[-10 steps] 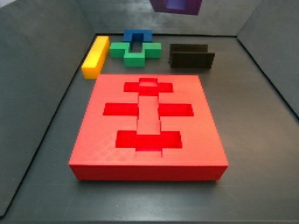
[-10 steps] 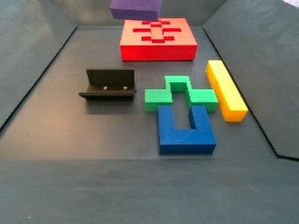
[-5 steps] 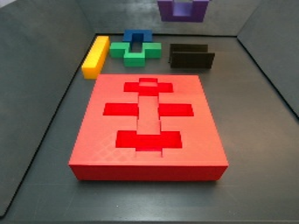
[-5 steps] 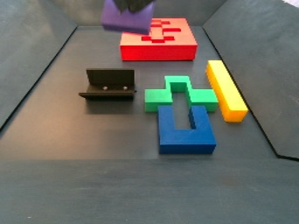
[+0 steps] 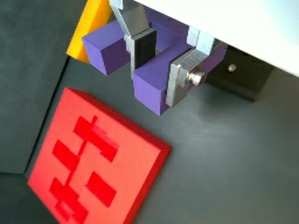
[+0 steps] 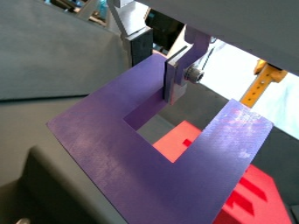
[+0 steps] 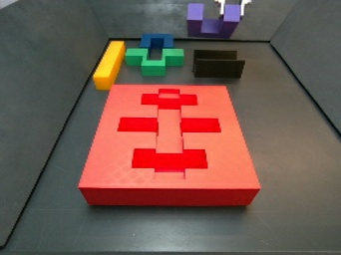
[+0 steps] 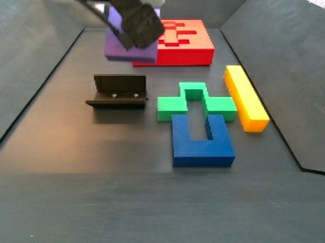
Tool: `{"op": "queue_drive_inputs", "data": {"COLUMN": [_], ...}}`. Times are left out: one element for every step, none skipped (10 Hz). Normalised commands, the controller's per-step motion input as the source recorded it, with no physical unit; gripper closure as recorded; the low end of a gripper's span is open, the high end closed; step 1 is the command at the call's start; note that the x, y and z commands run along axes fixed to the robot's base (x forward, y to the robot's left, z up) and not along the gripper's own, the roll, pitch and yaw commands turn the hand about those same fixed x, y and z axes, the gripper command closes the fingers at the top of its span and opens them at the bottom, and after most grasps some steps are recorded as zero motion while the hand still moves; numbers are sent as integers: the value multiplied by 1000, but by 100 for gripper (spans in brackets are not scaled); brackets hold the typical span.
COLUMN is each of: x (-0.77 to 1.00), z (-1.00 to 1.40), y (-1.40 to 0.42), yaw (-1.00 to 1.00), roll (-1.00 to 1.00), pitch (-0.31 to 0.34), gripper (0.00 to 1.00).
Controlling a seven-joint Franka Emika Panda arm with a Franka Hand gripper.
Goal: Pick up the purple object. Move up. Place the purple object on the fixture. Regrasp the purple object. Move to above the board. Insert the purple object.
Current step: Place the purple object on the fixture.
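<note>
The purple object (image 7: 202, 22), a U-shaped block, hangs in the air above the fixture (image 7: 218, 64), beyond the far end of the red board (image 7: 167, 139). My gripper (image 7: 228, 10) is shut on it from above. In both wrist views the fingers (image 5: 181, 80) (image 6: 181, 79) clamp one thick arm of the purple object (image 5: 152, 87) (image 6: 122, 131), one inside the U and the other outside. In a side view the block (image 8: 121, 46) hangs tilted under the gripper (image 8: 137, 19), between the fixture (image 8: 118, 93) and the board (image 8: 172, 45).
A yellow bar (image 7: 108, 63) and a green-and-blue cross block (image 7: 158, 55) lie on the floor beside the fixture. Grey walls close in the floor on all sides. The board (image 5: 93, 157) and the yellow bar (image 5: 91, 26) show below the gripper (image 5: 163, 66).
The purple object has come down from the upper edge of both side views toward the fixture, and it has tilted. The gripper's fingers have come into view with it.
</note>
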Motion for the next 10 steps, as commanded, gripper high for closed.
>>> {"op": "queue_drive_inputs", "data": {"x": [1000, 1000, 889, 917, 1000, 1000, 946, 711, 797, 897], "z": [-143, -94, -57, -60, -123, -257, -586, -717, -649, -377], "y": [306, 283, 320, 334, 249, 240, 271, 97, 43, 91], "yaw": [0, 0, 0, 0, 0, 0, 0, -91, -140, -97], "roll": [-40, -214, -394, -397, -254, -166, -117, 0, 0, -177], "pitch": [203, 214, 163, 160, 226, 226, 17, -129, -114, -157], "gripper": [100, 100, 100, 100, 100, 100, 100, 100, 100, 100]}}
